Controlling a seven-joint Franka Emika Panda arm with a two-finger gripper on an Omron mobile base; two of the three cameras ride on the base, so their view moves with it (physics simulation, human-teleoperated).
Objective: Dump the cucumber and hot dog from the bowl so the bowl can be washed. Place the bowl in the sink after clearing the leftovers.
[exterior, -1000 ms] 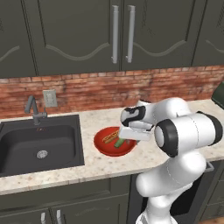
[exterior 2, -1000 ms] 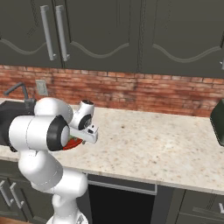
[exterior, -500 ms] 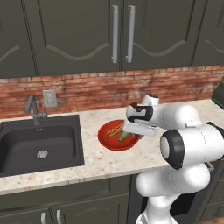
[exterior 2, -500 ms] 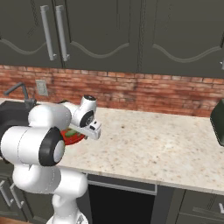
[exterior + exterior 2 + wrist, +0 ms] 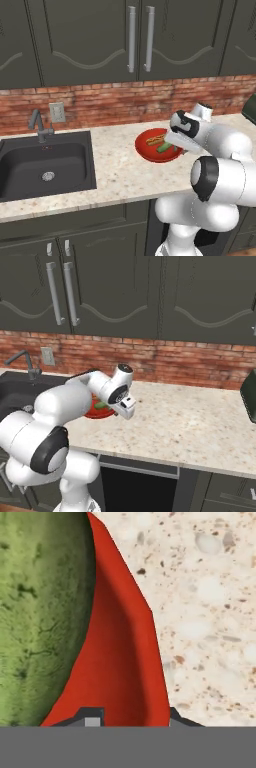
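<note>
Your left base view gives you the whole counter [image 5: 120,170]: the sink [image 5: 45,167] is set into its left end, dark basin with the drain in the middle and the faucet [image 5: 37,125] at its back edge. The bowl [image 5: 150,150] sits above the counter right of the sink, well apart from it, roughly midway between the back wall and the front edge. In it you see the hot dog [image 5: 155,138] toward the back and the cucumber [image 5: 164,147] just in front of it, near the right rim.

Your right base view hides most of that: the arm covers the bowl [image 5: 97,411], leaving a red sliver and a bit of green cucumber [image 5: 101,405]. It does show you the long bare stretch of counter [image 5: 200,426] running right toward a dark object [image 5: 249,396] at the far end.

Your hand view is tight on the bowl rim [image 5: 125,662]. The gripper [image 5: 130,717] has a fingertip on either side of the red rim, so it is clamped on the bowl. The cucumber [image 5: 40,612] lies right against the inner wall, with speckled counter [image 5: 210,612] beyond the rim.
</note>
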